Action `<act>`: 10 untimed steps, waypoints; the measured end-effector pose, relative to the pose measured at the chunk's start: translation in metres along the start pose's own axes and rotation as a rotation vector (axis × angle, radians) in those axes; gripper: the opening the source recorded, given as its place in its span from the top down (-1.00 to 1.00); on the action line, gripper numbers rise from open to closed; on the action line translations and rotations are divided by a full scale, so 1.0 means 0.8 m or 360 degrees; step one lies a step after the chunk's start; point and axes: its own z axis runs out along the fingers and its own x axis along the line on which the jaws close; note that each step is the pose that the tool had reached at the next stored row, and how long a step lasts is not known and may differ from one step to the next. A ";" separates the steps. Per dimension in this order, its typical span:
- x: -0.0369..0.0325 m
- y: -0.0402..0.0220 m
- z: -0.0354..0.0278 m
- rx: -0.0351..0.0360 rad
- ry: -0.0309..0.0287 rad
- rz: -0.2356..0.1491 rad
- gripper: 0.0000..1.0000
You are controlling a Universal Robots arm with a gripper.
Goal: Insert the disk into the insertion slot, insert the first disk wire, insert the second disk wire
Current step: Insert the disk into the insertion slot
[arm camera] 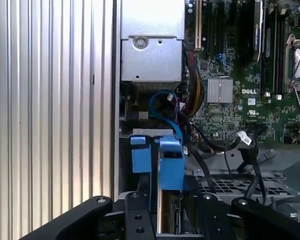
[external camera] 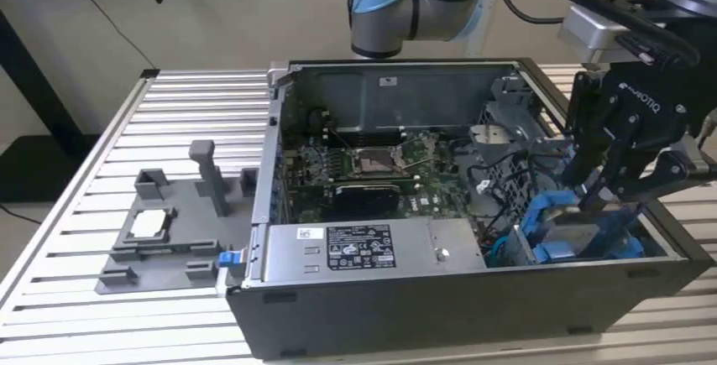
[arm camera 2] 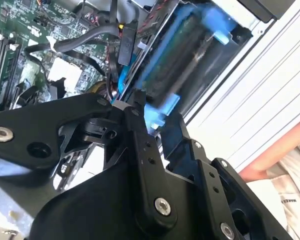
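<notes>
At the lower right of the exterior view, the black two-finger gripper (external camera: 602, 201) is lowered into the front corner of the open dark grey computer case (external camera: 448, 315). It is pinched on the disk (external camera: 566, 235), a flat silver hard drive clipped in a bright blue plastic carrier frame. In the first wrist view the blue frame (arm camera: 171, 160) is flanked closely by both fingers (arm camera: 137, 216).

The disk is held on edge and tilted. Its lower end is at the insertion slot (arm camera: 230, 184), a dark grey perforated metal drive bay, and its upper end is raised. It is judged partly entered, not seated. The grip is taken on the broad flat faces, prob. so that the carrier's sides are left free to run along the bay's rails. The tilt is prob. kept so that the leading end can be fed in first.

Thin black wires (arm camera: 250, 155) and a looped blue cable (arm camera: 162, 100) are draped just beside the bay, over the green motherboard (external camera: 370, 164). Whether any is plugged into the disk cannot be told.

A long grey metal box w/ white stickers (external camera: 358, 243) is set along the case's front wall. At the exterior view's left, a small grey plastic fixture tray (external camera: 168, 239) lies on the ribbed aluminium surface (external camera: 201, 105), well apart from the gripper.
</notes>
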 end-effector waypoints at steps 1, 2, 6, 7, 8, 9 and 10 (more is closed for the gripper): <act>-0.0003 0.0001 -0.0037 0.0000 -0.00001 0.0000 0.18; -0.0011 0.0002 -0.0064 -0.0001 0.00002 0.0000 0.18; -0.0045 0.0002 -0.0072 0.0033 -0.00273 -0.0004 0.18; -0.0050 0.0002 -0.0072 0.0051 -0.00381 -0.0006 0.18; -0.0053 0.0003 -0.0072 0.0071 -0.00478 -0.0008 0.18; -0.0058 0.0003 -0.0072 0.0090 -0.00575 -0.0010 0.18; -0.0063 0.0003 -0.0073 0.0110 -0.00674 -0.0012 0.18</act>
